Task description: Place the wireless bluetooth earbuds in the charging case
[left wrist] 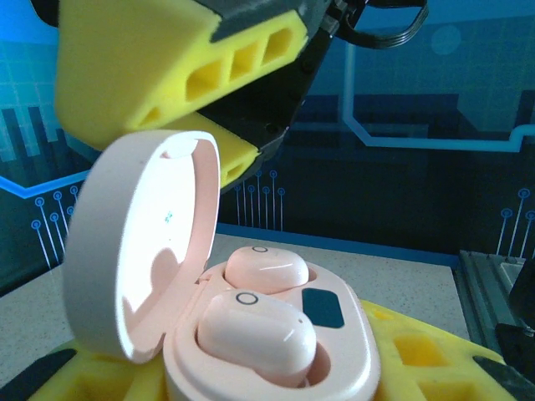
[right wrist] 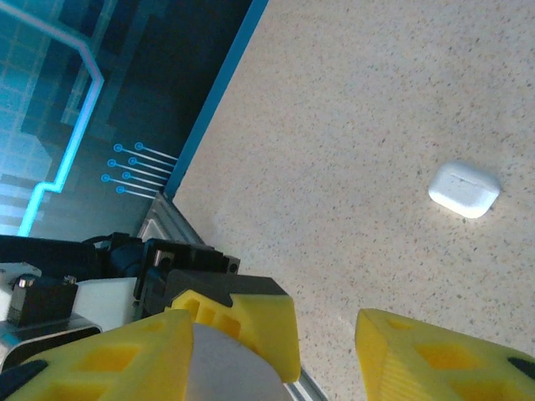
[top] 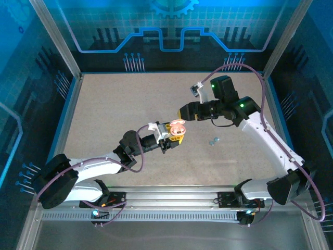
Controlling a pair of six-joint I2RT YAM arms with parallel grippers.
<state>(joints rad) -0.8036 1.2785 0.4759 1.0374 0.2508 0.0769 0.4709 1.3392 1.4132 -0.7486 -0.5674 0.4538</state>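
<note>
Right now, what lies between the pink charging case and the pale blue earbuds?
Bare tabletop, seen in the top view, separates the pink charging case from the pale blue earbuds.

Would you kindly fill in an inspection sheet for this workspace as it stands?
Surface: speckled beige table, no spills seen.
Job's things: pink charging case, lid open, two pink earbuds seated inside.
Clutter: white case, closed, on the table; small pale bits, too small to identify.
Claws: left claw shut on the pink charging case; right claw open, close by its lid.
Cables: purple cables loop beside both arms.
Surroundings: blue printed panels, aluminium frame.
</note>
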